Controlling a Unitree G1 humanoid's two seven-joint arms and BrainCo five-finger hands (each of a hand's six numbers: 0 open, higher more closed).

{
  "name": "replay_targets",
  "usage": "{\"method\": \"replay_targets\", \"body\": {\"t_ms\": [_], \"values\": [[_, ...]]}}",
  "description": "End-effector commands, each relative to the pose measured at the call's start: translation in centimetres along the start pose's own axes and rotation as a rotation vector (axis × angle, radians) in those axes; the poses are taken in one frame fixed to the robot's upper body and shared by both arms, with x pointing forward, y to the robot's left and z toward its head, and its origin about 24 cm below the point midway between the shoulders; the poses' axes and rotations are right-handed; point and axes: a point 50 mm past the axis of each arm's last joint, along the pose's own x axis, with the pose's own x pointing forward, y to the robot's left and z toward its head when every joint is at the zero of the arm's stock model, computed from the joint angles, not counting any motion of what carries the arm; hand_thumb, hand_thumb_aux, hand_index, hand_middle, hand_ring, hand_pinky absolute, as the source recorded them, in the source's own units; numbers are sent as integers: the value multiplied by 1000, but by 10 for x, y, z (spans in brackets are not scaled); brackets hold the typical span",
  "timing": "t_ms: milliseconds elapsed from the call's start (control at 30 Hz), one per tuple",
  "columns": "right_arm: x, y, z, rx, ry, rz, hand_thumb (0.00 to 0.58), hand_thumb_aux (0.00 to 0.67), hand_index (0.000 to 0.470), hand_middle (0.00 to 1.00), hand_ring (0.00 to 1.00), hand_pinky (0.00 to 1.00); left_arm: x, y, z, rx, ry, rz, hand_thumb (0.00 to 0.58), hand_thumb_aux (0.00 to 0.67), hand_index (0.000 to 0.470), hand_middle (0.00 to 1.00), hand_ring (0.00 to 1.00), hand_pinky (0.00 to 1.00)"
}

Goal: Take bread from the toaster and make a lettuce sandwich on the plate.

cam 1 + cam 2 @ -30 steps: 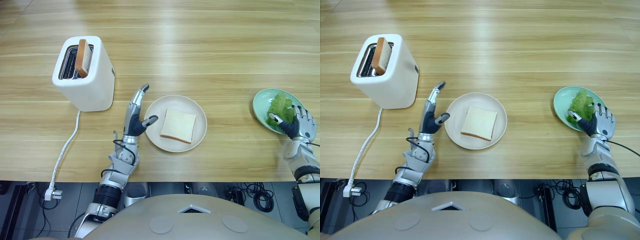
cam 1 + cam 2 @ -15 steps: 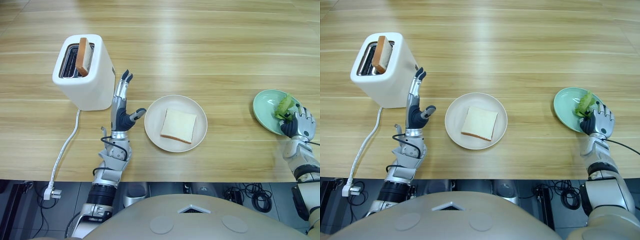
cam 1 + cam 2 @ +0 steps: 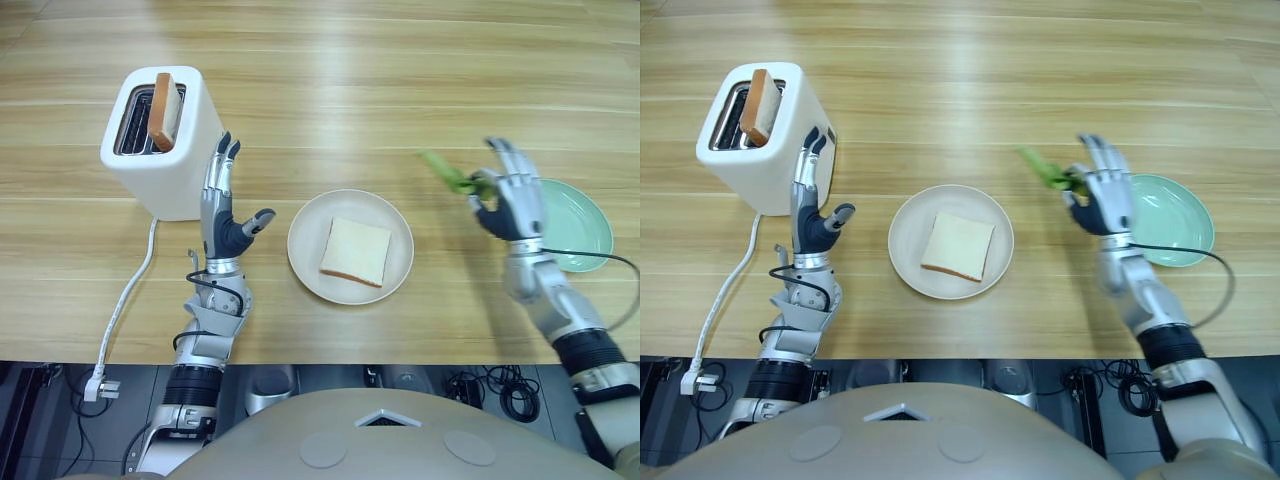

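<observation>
Right hand (image 3: 512, 203) pinches the lettuce (image 3: 446, 173) aloft, right of the plate (image 3: 305, 232); I should carry it left, centre it over the bread slice (image 3: 356, 251), then lower before letting go.

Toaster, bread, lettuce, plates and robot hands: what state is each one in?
toaster, upright, one slot filled.
toaster slice, sticking up from the slot.
plate slice, lying flat on the cream plate.
lettuce, lifted, pinched by the right hand.
green plate, flat on the table.
left hand, open, beside the toaster.
right hand, mostly open, pinching the lettuce.
</observation>
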Motion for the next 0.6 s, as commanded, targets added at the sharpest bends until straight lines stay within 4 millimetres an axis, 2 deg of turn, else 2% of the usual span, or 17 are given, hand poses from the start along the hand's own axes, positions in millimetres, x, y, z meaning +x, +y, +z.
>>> {"method": "replay_targets", "body": {"t_ms": [33,133,233,467,600], "values": [[8,27,36,66,-151,100,580,670,460,0,0,0,1,2,-4,33,12,12,0,0,0,0,0,0],[1,47,55,91,-219,171,580,670,460,0,0,0,7,9,-4,71,-11,41,0,0,0,0,0,0],[-8,55,62,105,-236,201,580,670,460,0,0,0,15,21,-6,129,-30,91,0,0,0,0,0,0],[-19,45,60,84,-218,181,580,670,460,0,0,0,28,50,-16,253,-17,194,0,0,0,0,0,0],[-23,38,47,33,-177,177,580,670,460,0,0,0,36,78,-23,363,4,280,0,0,0,0,0,0]]}}
